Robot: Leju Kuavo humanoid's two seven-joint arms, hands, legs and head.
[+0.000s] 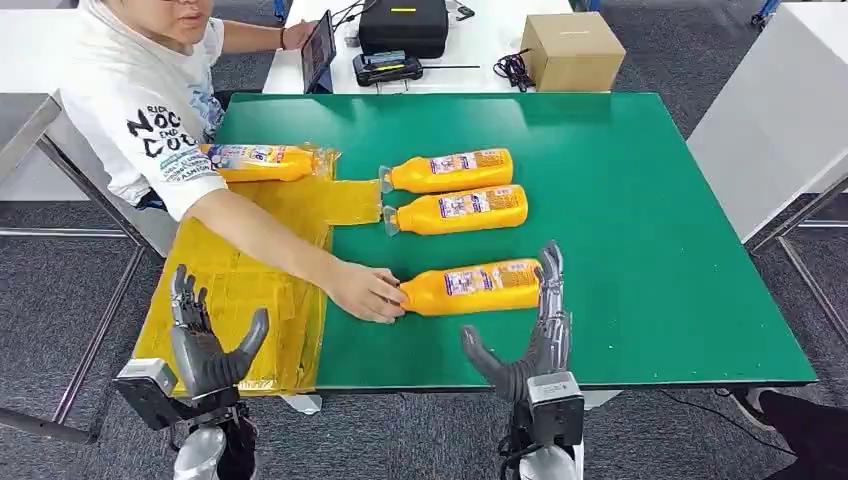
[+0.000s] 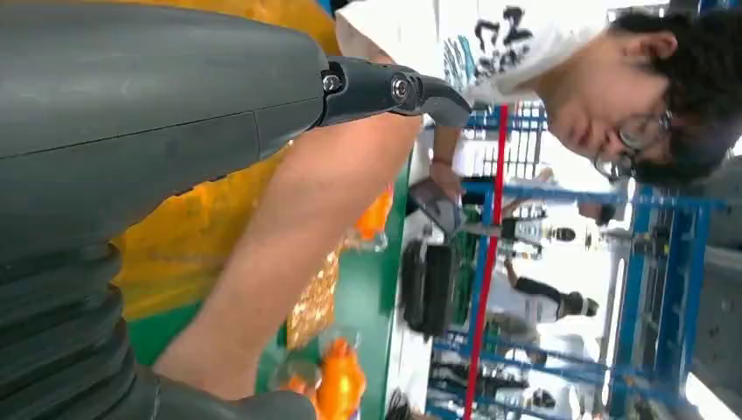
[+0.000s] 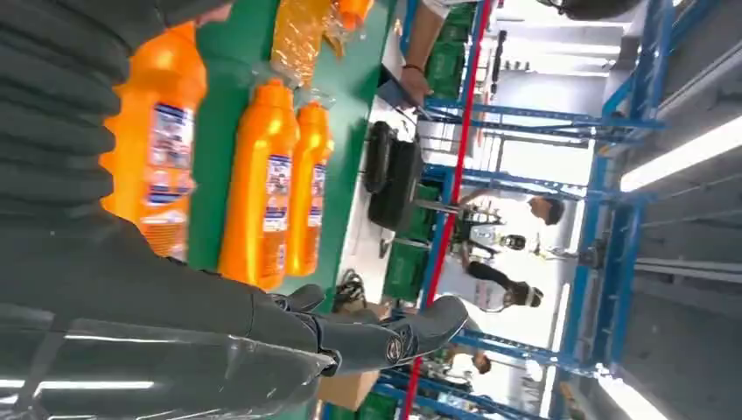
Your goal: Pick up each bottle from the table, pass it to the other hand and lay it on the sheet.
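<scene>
- Right hand (image 1: 520, 340) sits at the table's near edge, fingers spread, thumb out, holding nothing – open.
- Nearest bottle (image 1: 472, 286) lies on its side just ahead of that hand, base end by the hand's raised fingers; whether they touch, can't tell.
- Person's hand (image 1: 368, 291) is on that bottle's cap end, to the inner side of the right hand. Robot should prob. wait till it's off before closing.
- Left hand (image 1: 205, 340) is up over the near end of the yellow sheet (image 1: 250, 290), fingers apart, empty – open too.
- Two more bottles (image 1: 455, 190) lie side by side farther out from the right hand, caps toward the sheet. A fourth bottle (image 1: 258, 161) already rests on the sheet's far end, well ahead of the left hand.
- Step in hand, by the look of it: right hand takes the nearest bottle. Best grip looks mid-body, around the label, so it stays level for the pass.
- Room: green table (image 1: 650, 230) is bare to the outer side of the right hand, plenty of swing there. Inner side is tight – person's forearm (image 1: 270, 240) crosses the sheet between both hands.
- Near edge is right under both hands; bottle is round, could roll off that way if nudged.
</scene>
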